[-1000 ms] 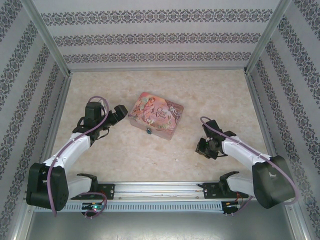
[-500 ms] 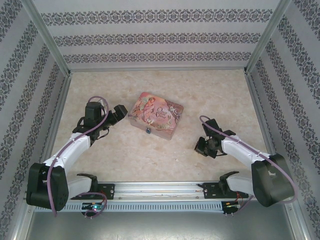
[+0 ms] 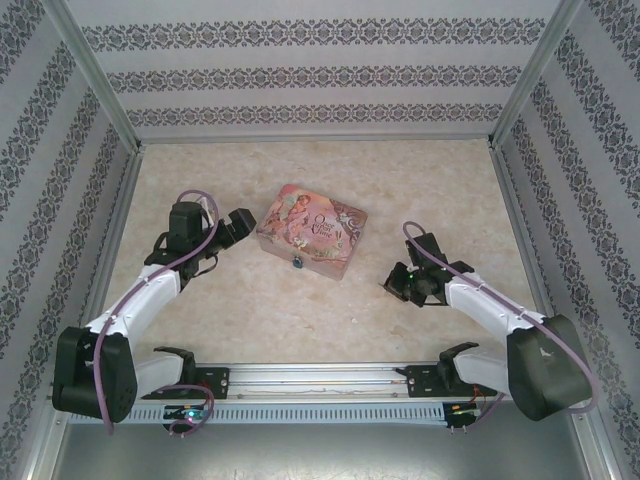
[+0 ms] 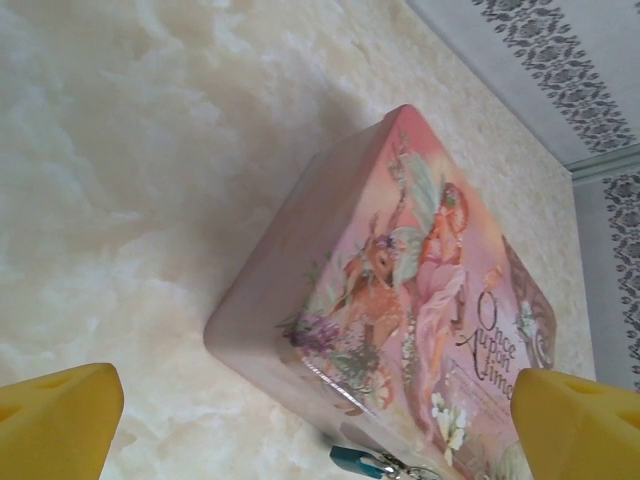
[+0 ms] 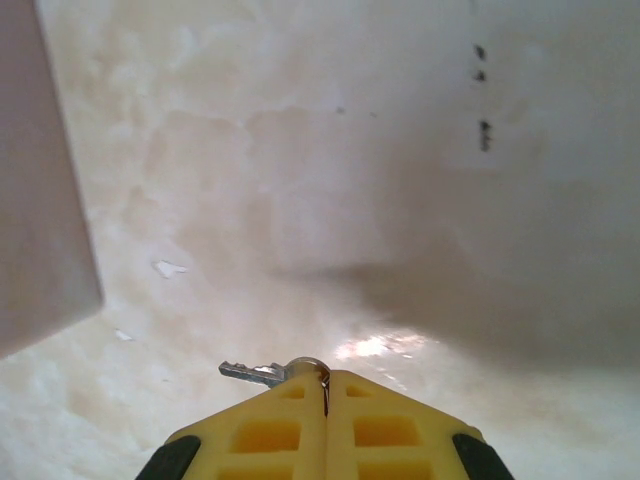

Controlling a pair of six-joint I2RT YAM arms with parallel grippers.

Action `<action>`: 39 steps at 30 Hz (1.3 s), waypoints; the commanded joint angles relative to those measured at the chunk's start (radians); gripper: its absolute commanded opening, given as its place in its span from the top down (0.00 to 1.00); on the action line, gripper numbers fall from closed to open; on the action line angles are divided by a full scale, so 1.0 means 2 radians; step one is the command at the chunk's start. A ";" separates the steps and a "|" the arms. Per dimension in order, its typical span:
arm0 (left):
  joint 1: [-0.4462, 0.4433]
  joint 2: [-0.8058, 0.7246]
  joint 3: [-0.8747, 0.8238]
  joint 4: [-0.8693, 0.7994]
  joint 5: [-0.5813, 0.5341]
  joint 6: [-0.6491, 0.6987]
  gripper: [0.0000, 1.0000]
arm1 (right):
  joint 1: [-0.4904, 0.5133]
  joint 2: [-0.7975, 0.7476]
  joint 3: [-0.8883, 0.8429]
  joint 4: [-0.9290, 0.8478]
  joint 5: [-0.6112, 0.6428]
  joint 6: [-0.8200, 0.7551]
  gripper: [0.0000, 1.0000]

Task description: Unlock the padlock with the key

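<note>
Currently the right gripper [image 5: 325,385] is pinching the key [image 5: 250,373] between closed fingers, with the blade sticking out leftward. The padlock [image 4: 355,461] is hanging on the front of the pink box [image 4: 400,280], while the left gripper [image 3: 240,228] is gaping wide just beside that box.

This is a robot test cell, lab kit all round: aluminium frame posts [image 3: 93,75] carrying damask-papered walls [image 3: 310,75], a marble-look tabletop [image 3: 300,320], and a left arm [image 3: 140,295] and right arm [image 3: 490,308] bolted to a metal rail [image 3: 320,378].
</note>
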 commanded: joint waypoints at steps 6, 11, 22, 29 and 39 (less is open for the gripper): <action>0.001 -0.009 0.040 0.019 0.062 0.021 0.00 | 0.020 -0.052 0.020 0.073 0.025 0.007 1.00; -0.004 -0.001 0.060 0.026 0.089 0.007 0.03 | 0.043 -0.085 0.032 0.113 0.073 -0.007 1.00; -0.040 0.038 0.089 0.088 0.146 -0.021 0.22 | 0.115 -0.088 0.065 0.205 0.171 -0.059 1.00; -0.086 0.066 0.120 0.105 0.148 -0.037 0.33 | 0.166 -0.071 0.081 0.279 0.238 -0.138 1.00; -0.111 0.099 0.176 0.026 0.117 -0.220 0.32 | 0.233 -0.040 0.109 0.347 0.334 -0.364 1.00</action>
